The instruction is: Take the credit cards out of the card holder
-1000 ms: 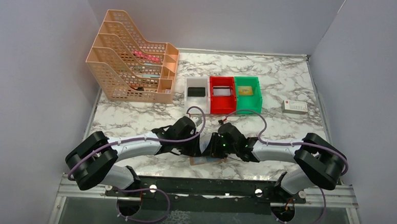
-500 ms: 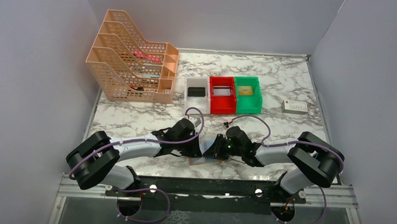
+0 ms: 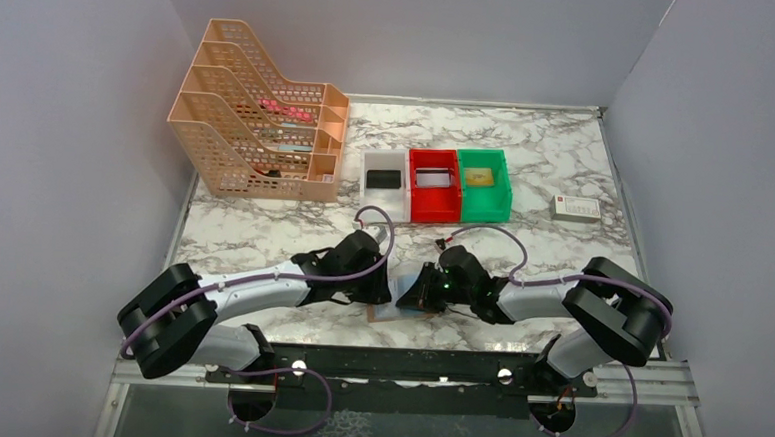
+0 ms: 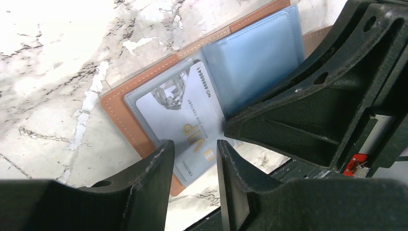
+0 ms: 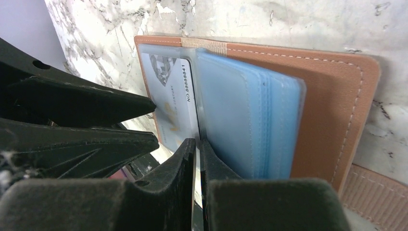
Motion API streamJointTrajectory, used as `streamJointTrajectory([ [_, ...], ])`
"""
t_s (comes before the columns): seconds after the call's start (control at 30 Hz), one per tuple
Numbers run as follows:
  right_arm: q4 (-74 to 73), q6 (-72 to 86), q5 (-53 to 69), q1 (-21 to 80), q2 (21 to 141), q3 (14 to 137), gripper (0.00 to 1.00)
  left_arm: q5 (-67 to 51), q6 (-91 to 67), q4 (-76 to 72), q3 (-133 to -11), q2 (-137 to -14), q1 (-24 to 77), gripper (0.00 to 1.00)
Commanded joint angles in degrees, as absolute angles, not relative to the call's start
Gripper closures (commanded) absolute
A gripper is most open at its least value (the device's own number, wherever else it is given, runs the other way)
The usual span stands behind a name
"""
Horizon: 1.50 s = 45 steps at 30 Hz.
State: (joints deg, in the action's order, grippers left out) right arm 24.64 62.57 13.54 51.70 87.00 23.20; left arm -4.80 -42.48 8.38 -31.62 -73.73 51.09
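One pale card (image 4: 187,115), end behind left tool (image 4: 195,144), card holder (image 4: 120,108) cropped

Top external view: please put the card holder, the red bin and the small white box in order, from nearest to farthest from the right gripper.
1. The card holder: directly under the right gripper, at the near edge.
2. The red bin: farther back, roughly straight behind the gripper.
3. The small white box: far back on the right side.

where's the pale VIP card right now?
Left wrist view, centre: the VIP card sits in the open card holder's clear sleeve on the marble table, with the left gripper over its near end.
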Motion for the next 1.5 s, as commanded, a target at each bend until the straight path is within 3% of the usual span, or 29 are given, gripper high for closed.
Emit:
streamJointTrajectory([
  [0.0, 20.03, 61.87, 12.39, 52.21, 87.28, 23.46, 0.86, -0.42, -41.06, 14.18, -31.97, -74.77, 50.93, 0.58],
  [0.83, 19.58, 61.44, 12.91, 52.12, 87.95, 24.54, 0.81, -0.8, -40.79, 15.88, -32.74, -76.04, 50.98, 0.57],
  [1.17, 21.24, 61.78, 14.19, 51.97, 88.66, 24.45, 0.78, -2.62, -40.18, 13.8, -32.36, -75.44, 50.91, 0.71],
  [1.23, 21.27, 61.83, 14.24, 51.86, 88.75, 24.49, 0.78, -1.57, -40.32, 14.41, -32.54, -74.45, 50.92, 0.68],
  [1.33, 21.14, 61.86, 14.32, 51.77, 88.81, 24.44, 0.77, 0.02, -40.64, 15.67, -33.28, -72.28, 50.93, 0.54],
  [1.47, 21.18, 61.87, 14.35, 51.68, 88.86, 24.36, 0.77, 0.98, -40.98, 16.33, -34.21, -70.03, 50.93, 0.49],
])
